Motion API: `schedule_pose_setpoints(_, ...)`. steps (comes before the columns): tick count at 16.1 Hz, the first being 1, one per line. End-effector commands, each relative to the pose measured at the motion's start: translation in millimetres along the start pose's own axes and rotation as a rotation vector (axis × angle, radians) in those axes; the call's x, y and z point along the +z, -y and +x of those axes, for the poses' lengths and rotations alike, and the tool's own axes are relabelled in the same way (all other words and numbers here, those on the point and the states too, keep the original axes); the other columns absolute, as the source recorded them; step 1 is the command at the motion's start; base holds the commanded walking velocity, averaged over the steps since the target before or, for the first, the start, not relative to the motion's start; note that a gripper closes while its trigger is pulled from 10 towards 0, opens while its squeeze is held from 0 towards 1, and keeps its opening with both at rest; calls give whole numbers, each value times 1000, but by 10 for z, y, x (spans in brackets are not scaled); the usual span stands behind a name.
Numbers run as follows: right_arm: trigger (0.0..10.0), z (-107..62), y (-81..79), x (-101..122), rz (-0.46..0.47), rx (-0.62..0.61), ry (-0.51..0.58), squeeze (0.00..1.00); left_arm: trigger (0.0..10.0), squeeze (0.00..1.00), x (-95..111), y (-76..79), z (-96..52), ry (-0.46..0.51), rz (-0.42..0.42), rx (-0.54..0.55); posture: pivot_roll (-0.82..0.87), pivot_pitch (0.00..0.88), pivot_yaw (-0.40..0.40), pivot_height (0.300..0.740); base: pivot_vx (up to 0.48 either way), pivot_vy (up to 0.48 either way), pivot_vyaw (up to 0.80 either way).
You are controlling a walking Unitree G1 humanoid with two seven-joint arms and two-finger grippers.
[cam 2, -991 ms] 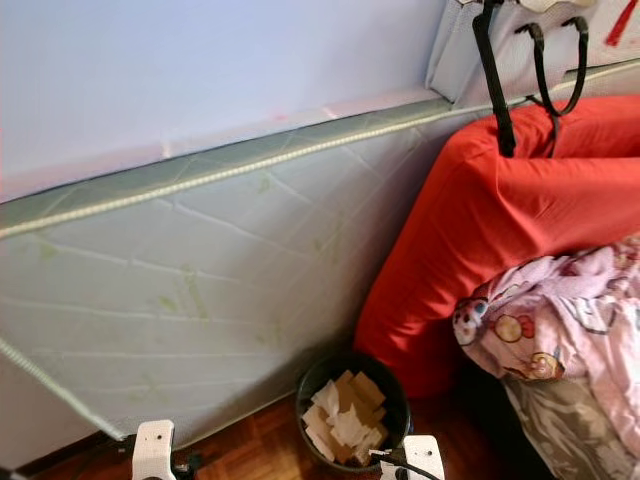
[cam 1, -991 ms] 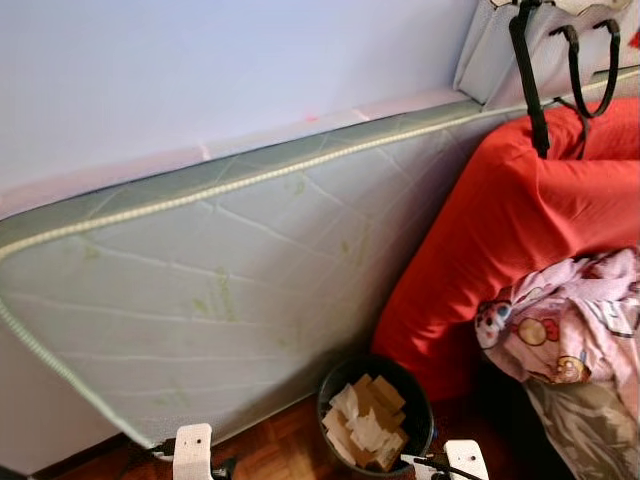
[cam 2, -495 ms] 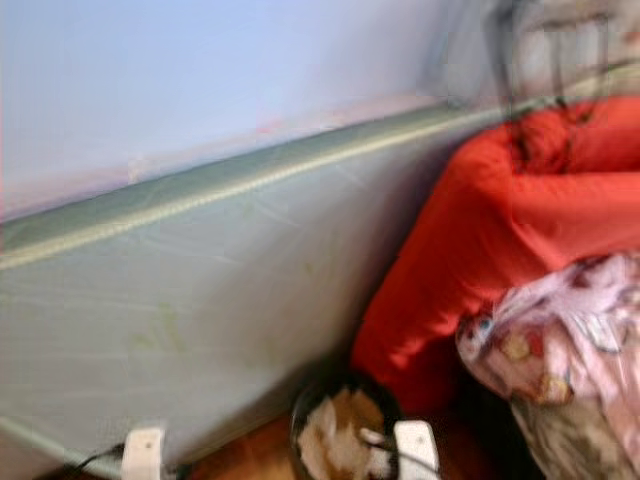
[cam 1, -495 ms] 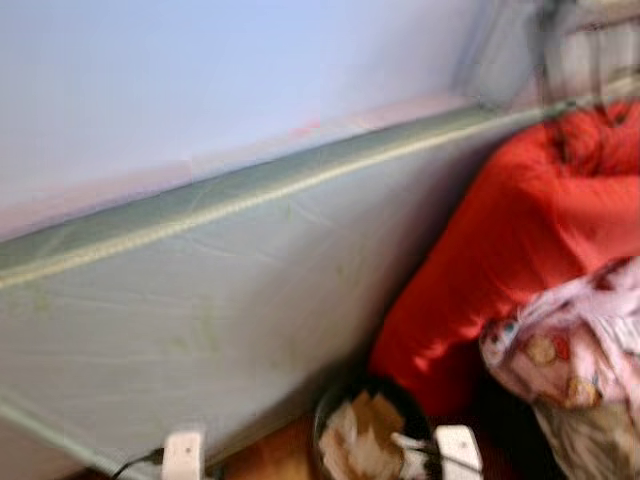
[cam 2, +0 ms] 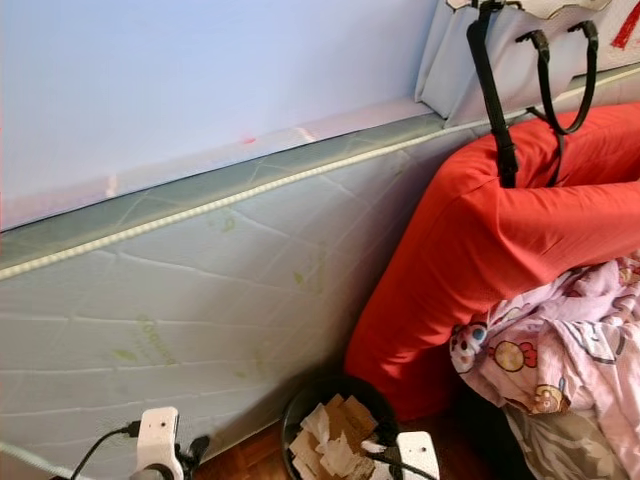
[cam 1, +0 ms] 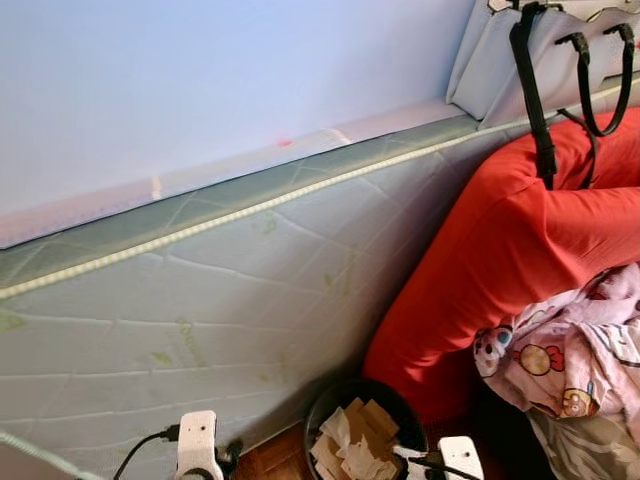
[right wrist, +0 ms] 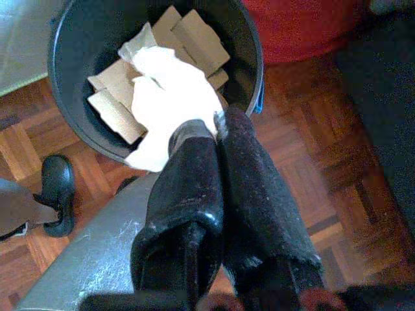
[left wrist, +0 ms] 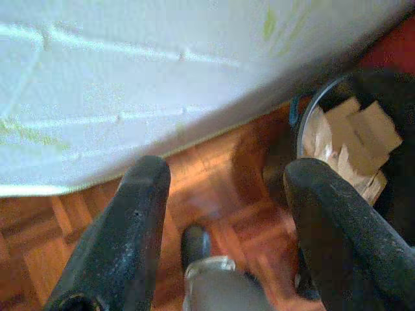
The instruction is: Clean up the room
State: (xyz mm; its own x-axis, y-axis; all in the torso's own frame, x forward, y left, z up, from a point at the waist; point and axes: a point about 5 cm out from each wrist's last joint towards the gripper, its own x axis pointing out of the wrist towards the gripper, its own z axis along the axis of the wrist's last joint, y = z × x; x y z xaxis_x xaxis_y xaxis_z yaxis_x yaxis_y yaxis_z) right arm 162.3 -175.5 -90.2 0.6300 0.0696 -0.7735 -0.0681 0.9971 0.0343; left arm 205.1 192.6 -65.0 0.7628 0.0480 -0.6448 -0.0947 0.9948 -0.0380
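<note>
One black round bin (right wrist: 78,71) stands on the parquet floor (right wrist: 311,168), just beside the foot of one quilted pale-green mattress (cam 1: 200,300) that leans on its long edge against the lilac wall (cam 1: 200,80). The bin holds several flat brown cardboard pieces (right wrist: 194,35) and crumpled white paper (right wrist: 172,97). One red, smooth, bulging cushion (cam 1: 500,250) presses against the mattress to the right of the bin, and one pink cartoon-print cloth (cam 1: 570,350) is heaped in front of it. One pale bag (cam 1: 520,60) with two black straps (cam 1: 530,90) hangs above the cushion.

Two grippers are out. The right gripper (right wrist: 217,133) hovers over the bin's rim, its two black fingers pressed together on a scrap of the white paper. The left gripper (left wrist: 224,175) is held above the floor between mattress and bin, fingers spread wide with nothing between them.

Against a second ago, the head view has shifted: more mattress face shows and the mattress corner has left the picture, and both wrists' white mounts (cam 1: 197,440) sit higher. The blur of half a second ago is gone.
</note>
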Motion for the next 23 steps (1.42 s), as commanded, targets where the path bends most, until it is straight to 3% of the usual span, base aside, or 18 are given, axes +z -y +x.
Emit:
schedule_pose_setpoints(1,10000,-25,29,-41,25,-7,12,0,10000,0,77,28,13,49,2,-18,-10,80,-44,730,0,0,0)
schedule_pose_setpoints(3,10000,-34,28,-16,56,-14,62,0,10000,0,215,6,20,143,-32,-14,-14,81,-41,730,0,0,0)
schedule_pose_setpoints(5,10000,-49,29,37,96,-22,142,0,10000,0,496,-16,-15,342,-52,-11,-15,81,-40,730,0,0,0)
schedule_pose_setpoints(6,10000,-54,29,49,112,-22,163,0,10000,0,562,-15,-39,393,-53,-15,-17,79,-42,730,0,0,0)
schedule_pose_setpoints(10,10000,-77,35,70,128,-16,221,0,10000,0,620,-11,-161,493,-27,-29,-19,65,-46,730,0,0,0)
schedule_pose_setpoints(17,10000,-99,60,33,128,-18,223,0,10000,0,502,50,-408,519,-11,-58,-17,40,-55,730,0,0,0)
schedule_pose_setpoints(18,10000,-142,10,572,70,23,547,0,10000,0,484,69,-460,522,-13,-62,-17,38,-55,730,0,0,0)
schedule_pose_setpoints(19,10000,-184,3,674,56,28,615,0,10000,0,474,78,-485,523,-14,-64,-19,32,-57,730,0,0,0)
schedule_pose_setpoints(23,10000,-267,19,824,31,15,696,0,10000,0,465,88,-540,508,-13,-64,-22,21,-58,730,0,0,0)
